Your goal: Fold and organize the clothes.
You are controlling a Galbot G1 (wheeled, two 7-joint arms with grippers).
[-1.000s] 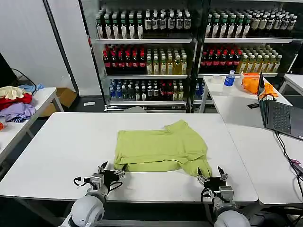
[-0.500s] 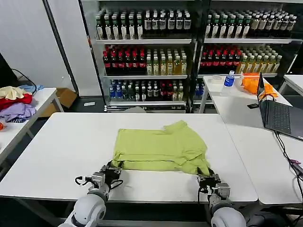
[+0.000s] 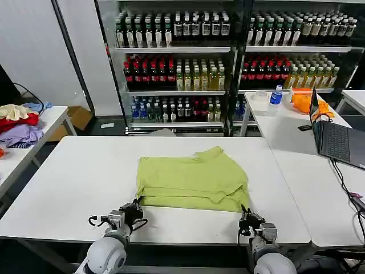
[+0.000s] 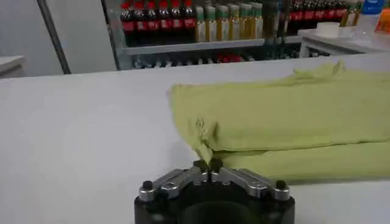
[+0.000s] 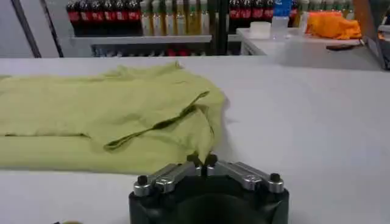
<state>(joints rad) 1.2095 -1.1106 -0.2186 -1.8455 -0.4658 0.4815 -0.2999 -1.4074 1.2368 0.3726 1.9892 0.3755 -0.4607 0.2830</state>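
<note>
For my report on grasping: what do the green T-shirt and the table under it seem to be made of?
T-shirt: apparently a soft, thin matte knit, perhaps cotton; it creases, drapes and bunches where the left gripper pinches its corner.
Table: apparently a hard, smooth white laminate or painted board with a slight sheen; the exact material is unclear.

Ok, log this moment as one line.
left end effector: shut on T-shirt near corner | right end effector: shut on T-shirt near corner | table

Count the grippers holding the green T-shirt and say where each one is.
2. The left gripper pinches the T-shirt at its near left corner; the right gripper pinches its near right corner, both at the table's front edge.
</note>
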